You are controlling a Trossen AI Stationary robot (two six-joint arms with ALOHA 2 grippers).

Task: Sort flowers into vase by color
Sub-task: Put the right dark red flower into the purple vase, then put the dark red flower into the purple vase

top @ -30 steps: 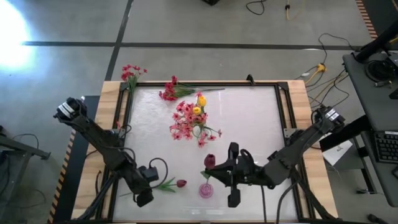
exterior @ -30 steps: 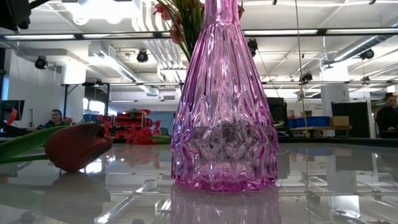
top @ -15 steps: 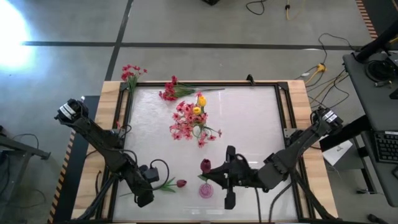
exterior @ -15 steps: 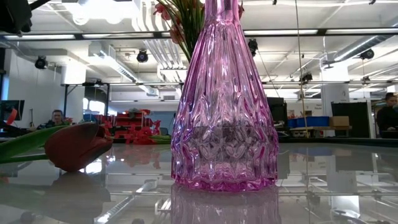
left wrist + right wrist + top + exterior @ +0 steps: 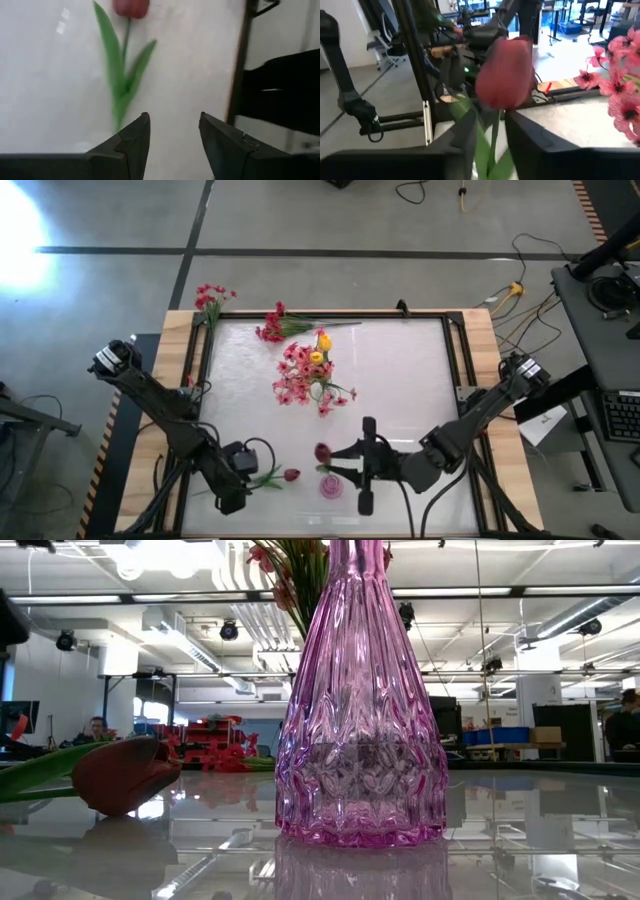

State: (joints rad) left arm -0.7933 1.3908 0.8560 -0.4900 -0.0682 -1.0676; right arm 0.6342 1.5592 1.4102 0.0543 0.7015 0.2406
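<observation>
Dark red tulip (image 5: 322, 452), low centre of the high view, stem between the right hand's opening fingers, bloom just above-left of the pink vase (image 5: 331, 486). Left hand (image 5: 238, 477), fingers narrowly parted and empty, waits lower left beside a second tulip (image 5: 283, 475) lying on the worktop (image 5: 400, 380).

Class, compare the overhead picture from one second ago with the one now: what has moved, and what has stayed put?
The right gripper, opening around a dark red tulip, has lowered it a little, so the bloom now sits just above the pink vase. The left gripper stays open beside the red tulip lying on the table. That tulip, the vase and the pile of pink flowers have not moved.
</observation>
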